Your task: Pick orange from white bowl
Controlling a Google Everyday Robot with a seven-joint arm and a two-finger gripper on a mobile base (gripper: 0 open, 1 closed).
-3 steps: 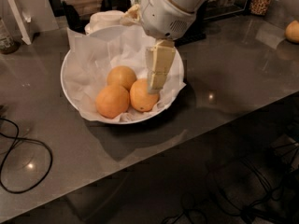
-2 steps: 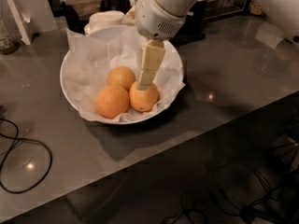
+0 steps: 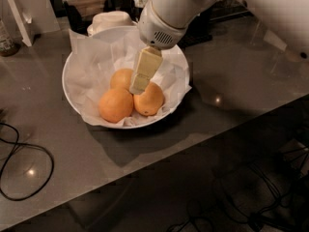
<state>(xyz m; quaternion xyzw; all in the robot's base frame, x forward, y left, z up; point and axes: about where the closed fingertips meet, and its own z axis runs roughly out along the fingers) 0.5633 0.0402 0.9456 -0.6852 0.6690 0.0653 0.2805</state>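
The white bowl [image 3: 72, 66], wide and lined with crumpled white paper, sits on the grey table and holds three oranges. The orange [image 3: 152, 102], yellowish, slightly oval and with a small dark dot low on its skin, lies at the front right of the bowl. A rounder, deeper-orange fruit [image 3: 116, 105] lies at the front left and a smaller one [image 3: 120, 78] behind. My gripper [image 3: 138, 86] hangs down from the white arm into the bowl. Its tip is at the top left edge of the orange, between it and the smaller fruit.
A small cream domed dish [image 3: 111, 19] stands just behind the bowl. A black cable [image 3: 21, 166] loops on the table at the left. A white stand [image 3: 19, 11] is at the back left. The table's front edge [image 3: 193, 141] runs diagonally, with the dark floor and cables below.
My gripper has moved left across the bowl, from over the right side of the orange to its top left edge. The oranges have not moved.
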